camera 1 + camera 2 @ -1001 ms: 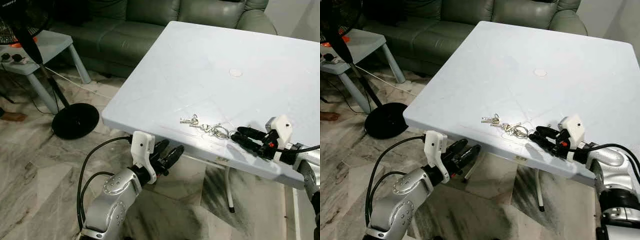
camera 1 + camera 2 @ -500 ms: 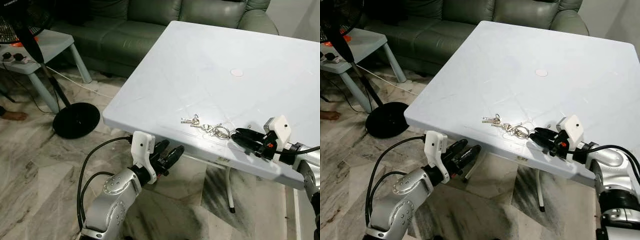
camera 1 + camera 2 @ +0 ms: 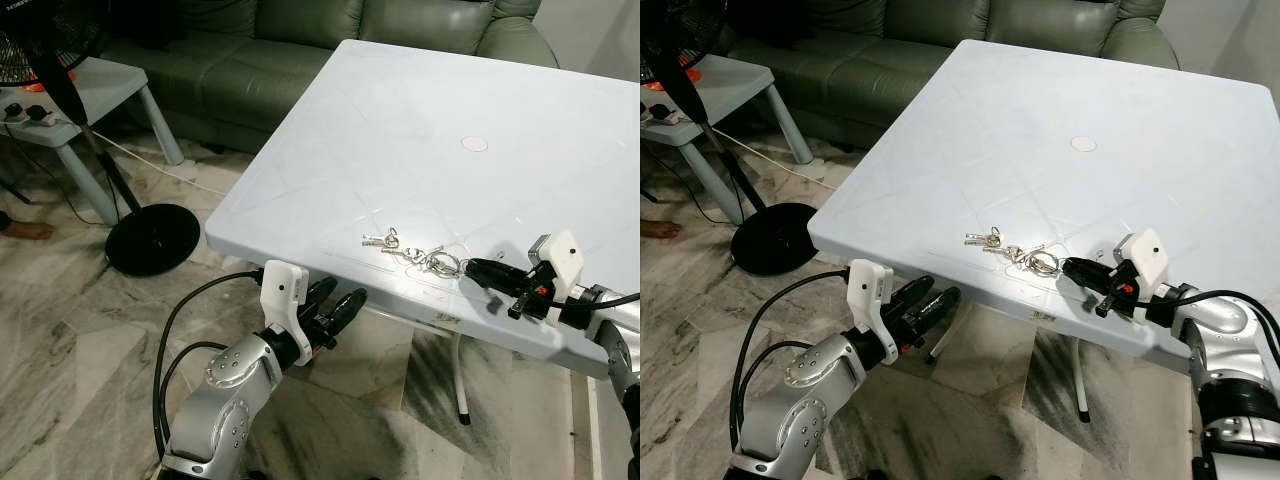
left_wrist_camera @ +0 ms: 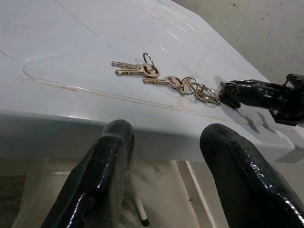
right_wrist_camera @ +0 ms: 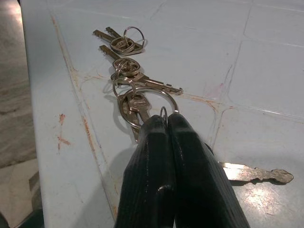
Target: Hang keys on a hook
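Note:
A bunch of silver keys (image 3: 412, 253) on linked rings lies stretched out near the front edge of the pale blue table (image 3: 400, 130). My right gripper (image 3: 473, 267) lies low on the table just right of the bunch. In the right wrist view its fingers (image 5: 156, 142) are pressed together, pinching a small thin ring of the keys (image 5: 130, 80) at their tips. One key (image 5: 251, 173) sticks out beside the fingers. My left gripper (image 3: 338, 300) hangs open below the table's front edge; in its wrist view the keys (image 4: 166, 78) are seen past its fingers.
A green sofa (image 3: 300, 50) stands behind the table. At the left are a fan's black round base (image 3: 152, 240) and a small light side table (image 3: 95, 90). A white round cap (image 3: 474, 144) sits in the tabletop. The floor is marble tile.
My right gripper's fingers, spread apart a second ago, have shut on the key ring. The left arm has barely moved.

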### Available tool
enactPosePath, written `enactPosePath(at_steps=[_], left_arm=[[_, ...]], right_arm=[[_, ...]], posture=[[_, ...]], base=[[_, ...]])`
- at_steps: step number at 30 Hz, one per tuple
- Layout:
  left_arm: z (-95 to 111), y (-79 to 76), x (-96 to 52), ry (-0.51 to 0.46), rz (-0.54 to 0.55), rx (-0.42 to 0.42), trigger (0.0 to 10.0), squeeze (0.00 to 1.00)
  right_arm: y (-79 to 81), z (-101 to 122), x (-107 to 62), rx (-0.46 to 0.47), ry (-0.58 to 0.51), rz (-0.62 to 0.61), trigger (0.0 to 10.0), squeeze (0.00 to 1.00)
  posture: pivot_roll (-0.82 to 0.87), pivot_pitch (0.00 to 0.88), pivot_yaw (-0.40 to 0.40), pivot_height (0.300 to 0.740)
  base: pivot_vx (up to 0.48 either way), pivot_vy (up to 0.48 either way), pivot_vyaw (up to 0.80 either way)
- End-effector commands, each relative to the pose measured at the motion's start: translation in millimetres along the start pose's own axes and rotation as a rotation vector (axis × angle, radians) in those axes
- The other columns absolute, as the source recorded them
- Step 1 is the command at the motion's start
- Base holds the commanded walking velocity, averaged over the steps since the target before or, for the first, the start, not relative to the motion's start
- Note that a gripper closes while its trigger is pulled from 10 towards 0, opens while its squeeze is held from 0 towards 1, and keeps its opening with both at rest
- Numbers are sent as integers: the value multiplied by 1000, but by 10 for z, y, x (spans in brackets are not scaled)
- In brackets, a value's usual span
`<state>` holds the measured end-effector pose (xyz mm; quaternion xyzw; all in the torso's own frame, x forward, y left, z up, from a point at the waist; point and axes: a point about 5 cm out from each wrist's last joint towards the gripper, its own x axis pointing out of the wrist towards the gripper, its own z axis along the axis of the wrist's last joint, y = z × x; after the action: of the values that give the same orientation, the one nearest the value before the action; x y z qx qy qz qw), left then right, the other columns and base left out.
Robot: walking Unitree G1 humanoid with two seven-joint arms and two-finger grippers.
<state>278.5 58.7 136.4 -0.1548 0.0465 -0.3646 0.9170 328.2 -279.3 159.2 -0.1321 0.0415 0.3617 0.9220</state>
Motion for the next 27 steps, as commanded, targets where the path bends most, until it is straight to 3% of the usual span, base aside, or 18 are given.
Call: enactPosePath(at_steps=[1, 5, 9, 18, 24, 25, 26, 27], left_arm=[[28, 3, -3, -9, 8, 0, 10000, 0], [33, 20, 4, -12, 14, 3, 10000, 0], [49, 38, 21, -20, 28, 12, 10000, 0], [96, 107, 73, -51, 67, 25, 10000, 0], [198, 271, 121, -94, 141, 63, 10000, 0], [224, 299, 130, -102, 151, 62, 10000, 0], [241, 321, 137, -107, 158, 60, 10000, 0], [288, 366, 152, -123, 176, 69, 10000, 0]], right_arm=[[-10, 5, -39, 11, -17, -3, 0, 0], [-59, 84, -9, 60, -94, -65, 0, 0], [-130, 213, 33, 141, -251, -197, 0, 0], [27, 244, 176, 198, -416, -409, 0, 0], [187, 386, 247, 217, -553, -573, 0, 0], [214, 408, 255, 221, -567, -597, 1451, 0], [234, 423, 260, 224, -576, -613, 1451, 0], [259, 432, 276, 236, -572, -667, 10000, 0]], posture=[[25, 219, 19, 740], [26, 214, 18, 740], [27, 204, 15, 740], [18, 188, 12, 740], [6, 165, 10, 740], [4, 159, 11, 740], [3, 155, 11, 740], [0, 146, 13, 740]], base=[[0, 0, 0], [0, 0, 0], [0, 0, 0], [0, 0, 0], [0, 0, 0], [0, 0, 0], [0, 0, 0], [0, 0, 0]])
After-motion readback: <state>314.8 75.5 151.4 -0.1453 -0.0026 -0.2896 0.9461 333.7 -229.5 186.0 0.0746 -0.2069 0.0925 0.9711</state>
